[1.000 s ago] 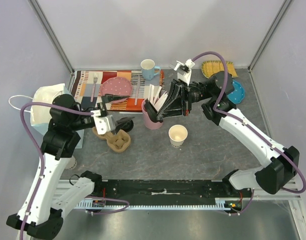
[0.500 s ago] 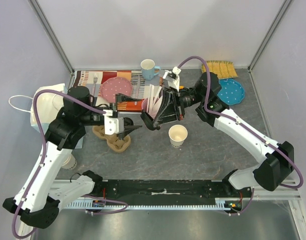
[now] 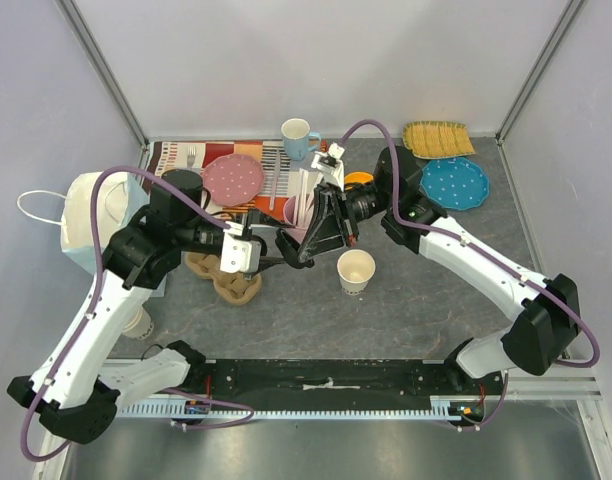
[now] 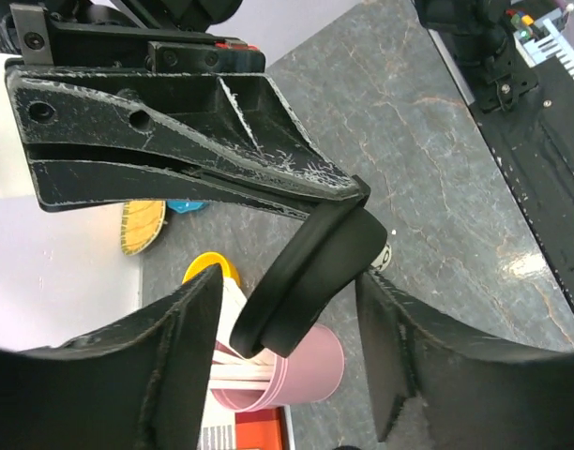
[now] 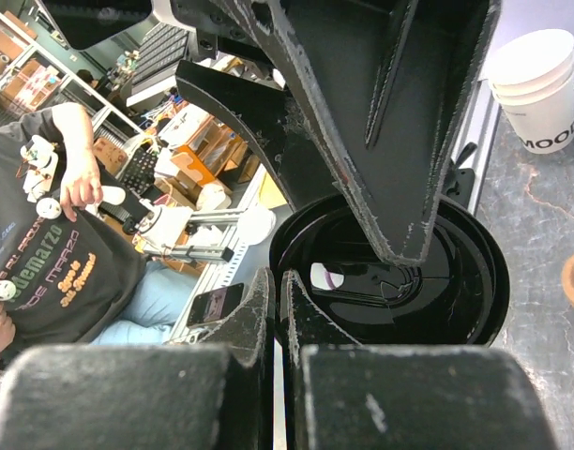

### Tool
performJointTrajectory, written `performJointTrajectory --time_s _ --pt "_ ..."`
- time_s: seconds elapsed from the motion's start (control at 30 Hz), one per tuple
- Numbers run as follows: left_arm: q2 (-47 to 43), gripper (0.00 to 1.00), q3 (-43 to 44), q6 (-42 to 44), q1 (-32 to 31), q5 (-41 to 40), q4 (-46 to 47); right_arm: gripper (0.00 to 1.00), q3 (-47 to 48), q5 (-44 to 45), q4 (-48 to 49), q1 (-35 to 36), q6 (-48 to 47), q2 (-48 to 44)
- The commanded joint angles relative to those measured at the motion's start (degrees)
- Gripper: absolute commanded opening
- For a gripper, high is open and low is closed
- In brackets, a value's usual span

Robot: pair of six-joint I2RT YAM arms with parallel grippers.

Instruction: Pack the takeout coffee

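Black plastic was what the handover turned on: the lid (image 4: 315, 277) hung in the air between the two arms, pinched at its rim by the right gripper (image 5: 273, 300), whose fingers were clenched on it. Over the last second we saw both arms swing inward. The left gripper (image 4: 287, 281) left its place above the brown cup carrier and now stood spread, one finger on each side of the lid, apparently not yet touching it. We judged that a pass from right to left was about to happen and that capping was not yet done. The paper cup (image 3: 356, 270) stood uncapped on the surface (image 3: 436, 300), just in front of the pink cup (image 3: 298, 212), with its mouth up and its long axis vertical. The lid, being round, had no long axis. It stood on edge and slanted, with what looked like its hollow side facing the right wrist camera.
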Motion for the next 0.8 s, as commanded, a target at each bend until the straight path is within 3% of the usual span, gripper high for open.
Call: performJointTrajectory --time_s 0.0,0.17,0.4,0.5,0.63,0.77 --pt "0.8 0.61 3.8 5.3 -0.27 -1.85 -3.01 0.0 1.32 -1.31 0.59 0.2 -2.2 -0.54" --pt "2.29 0.46 5.12 10.49 -1.06 -1.76 -8.55 0.0 1.32 -1.39 0.59 0.2 -2.55 0.07" --pt "3.17 0.11 6.53 16.91 -3.08 -3.78 -12.42 0.0 1.15 -1.39 0.59 0.2 -3.43 0.16" --pt "3.0 0.02 6.27 16.74 -3.34 -4.75 -12.6 0.0 0.53 -0.08 -1.16 0.02 -5.52 0.17" --pt "1.95 0.02 5.3 15.16 -3.34 -5.8 -12.6 0.34 0.71 3.08 -7.14 -1.81 -11.25 0.08" --pt "0.98 0.02 3.02 10.87 -3.34 -8.25 -10.94 0.57 -0.17 7.38 -8.81 -5.07 -13.79 -1.41"
